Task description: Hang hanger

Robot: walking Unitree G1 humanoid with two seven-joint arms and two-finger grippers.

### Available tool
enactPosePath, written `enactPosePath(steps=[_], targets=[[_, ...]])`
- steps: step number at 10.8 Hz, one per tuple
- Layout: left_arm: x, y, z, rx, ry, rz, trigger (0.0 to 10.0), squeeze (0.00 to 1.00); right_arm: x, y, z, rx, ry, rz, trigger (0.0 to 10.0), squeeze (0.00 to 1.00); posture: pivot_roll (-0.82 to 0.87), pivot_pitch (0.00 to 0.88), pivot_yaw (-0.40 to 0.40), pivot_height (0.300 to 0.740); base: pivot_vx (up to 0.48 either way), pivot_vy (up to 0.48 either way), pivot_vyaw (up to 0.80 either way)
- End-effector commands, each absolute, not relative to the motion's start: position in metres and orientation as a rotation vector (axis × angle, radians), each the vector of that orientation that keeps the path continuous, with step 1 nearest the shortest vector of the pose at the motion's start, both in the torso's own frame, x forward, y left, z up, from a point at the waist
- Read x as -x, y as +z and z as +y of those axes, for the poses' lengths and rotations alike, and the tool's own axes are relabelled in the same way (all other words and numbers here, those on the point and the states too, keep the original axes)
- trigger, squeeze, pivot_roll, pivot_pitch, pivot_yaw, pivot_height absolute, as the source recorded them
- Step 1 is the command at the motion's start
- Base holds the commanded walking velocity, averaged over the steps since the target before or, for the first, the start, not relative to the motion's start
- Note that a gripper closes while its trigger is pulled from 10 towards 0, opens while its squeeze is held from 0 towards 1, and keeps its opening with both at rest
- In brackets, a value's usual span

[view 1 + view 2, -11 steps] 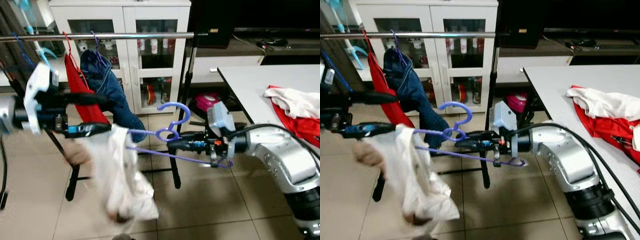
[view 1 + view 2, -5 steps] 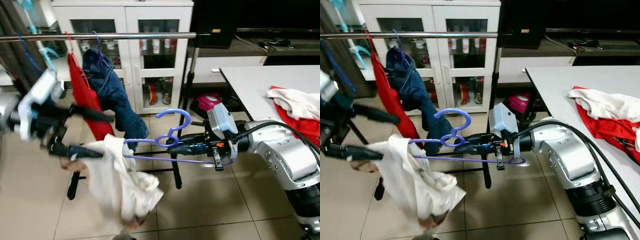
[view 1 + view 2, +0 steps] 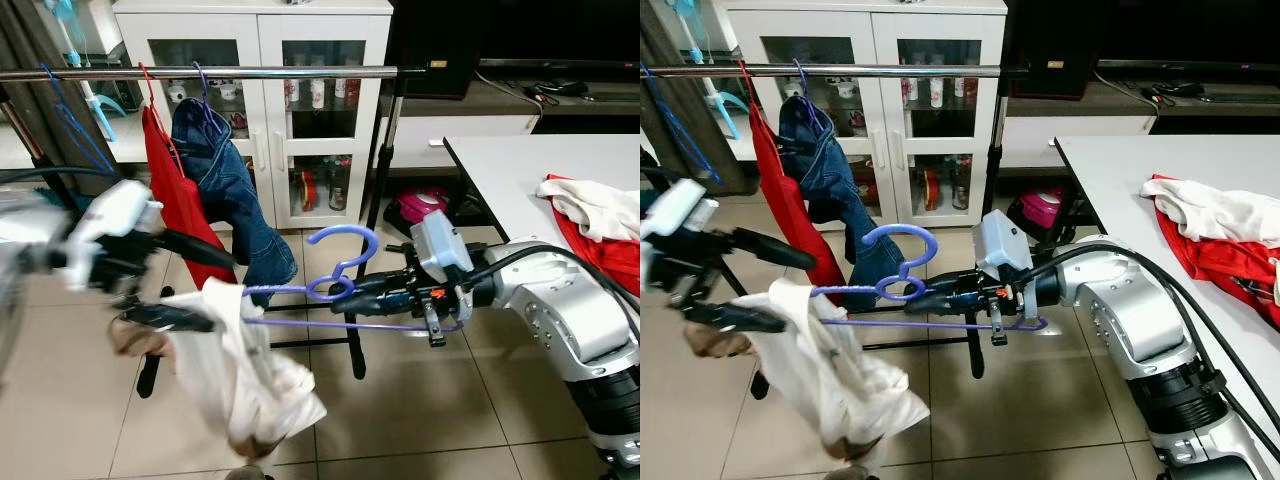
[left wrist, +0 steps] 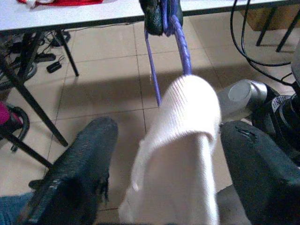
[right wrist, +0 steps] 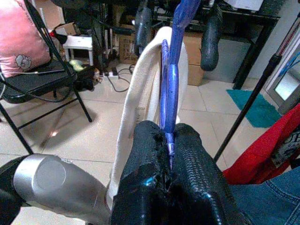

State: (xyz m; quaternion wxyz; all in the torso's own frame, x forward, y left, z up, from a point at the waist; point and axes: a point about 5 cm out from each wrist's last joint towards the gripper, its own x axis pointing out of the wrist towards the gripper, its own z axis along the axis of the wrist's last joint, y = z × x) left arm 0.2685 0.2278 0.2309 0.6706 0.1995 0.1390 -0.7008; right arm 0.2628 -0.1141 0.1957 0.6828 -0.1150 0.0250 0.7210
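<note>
Black right fingers [image 5: 187,154]: pressed together on the purple plastic hanger [image 3: 340,292], near its neck.
Right gripper [image 3: 352,296]: level, in front of the rack, below the rail.
Left fingers [image 4: 79,159]: spread wide either side of the white knit garment [image 3: 245,370], no grip visible.
Left gripper [image 3: 185,282]: at the hanger's far end, blurred.
White knit garment: draped over that end, hanging toward the tiled floor [image 3: 420,420].
Silver metal rail [image 3: 250,72]: above, carrying red cloth [image 3: 170,190] and blue jeans [image 3: 235,190].
</note>
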Motion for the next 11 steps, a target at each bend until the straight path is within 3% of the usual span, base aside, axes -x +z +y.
enactPosePath(steps=[1,11], targets=[[-0.2695,0.2353,0.2223,-0.514,-1.600,0.311,0.0,0.00,-0.2633,0.2052,-0.1121,0.273,1.635,0.005,10.0,0.00,0.02,0.000,0.033,0.740,0.000,0.000,0.00],[-0.2729,0.2347,0.2173,-0.562,-1.601,0.357,0.0,0.00,-0.2639,0.2068,-0.1074,0.264,1.639,-0.011,10.0,0.00,0.02,0.000,0.035,0.740,0.000,0.000,0.00]])
